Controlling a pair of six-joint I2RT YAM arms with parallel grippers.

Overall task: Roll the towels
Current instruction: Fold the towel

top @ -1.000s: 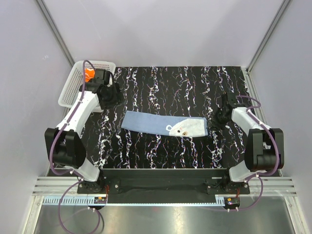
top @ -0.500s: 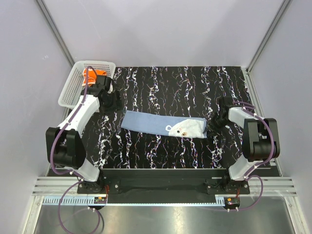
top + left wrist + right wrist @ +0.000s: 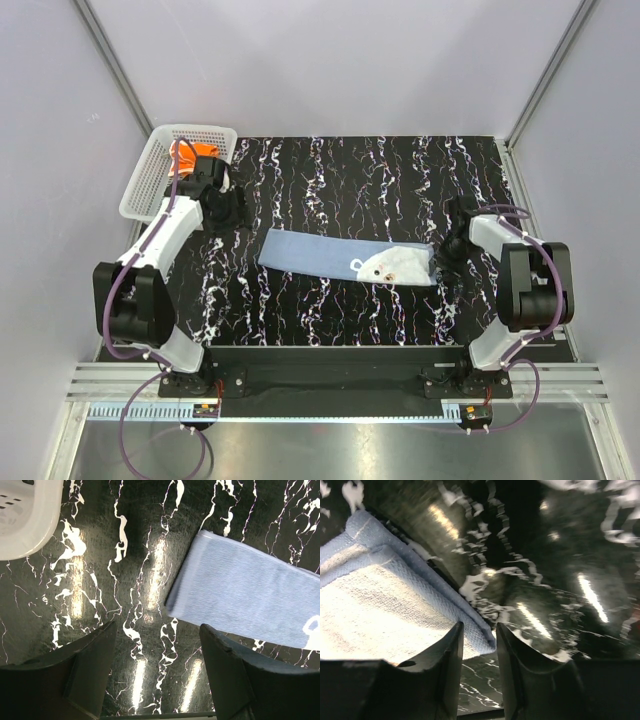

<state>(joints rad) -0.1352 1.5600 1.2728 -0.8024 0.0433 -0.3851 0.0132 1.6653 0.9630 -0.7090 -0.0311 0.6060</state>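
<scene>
From above: the blue towel lies flat as a long strip across the middle of the table, and its right end shows a white patch with a small print. The orange towel sits in the basket at the far left corner. My left hand is just beside that basket, a little off the strip's left end. My right hand is down at the strip's right end.

Left wrist now: my left hand is spread wide, both fingers over bare table with nothing between them. The blue towel's left end lies ahead and to the right, clear of my fingers. The basket's rounded corner shows at the upper left.

Right wrist: my right hand is drawn in to a narrow gap. The near corner of the blue towel shows in that gap, but I haven't got it pinched. The rest of the cloth spreads away to the left, folded edges stacked, on the table.
</scene>
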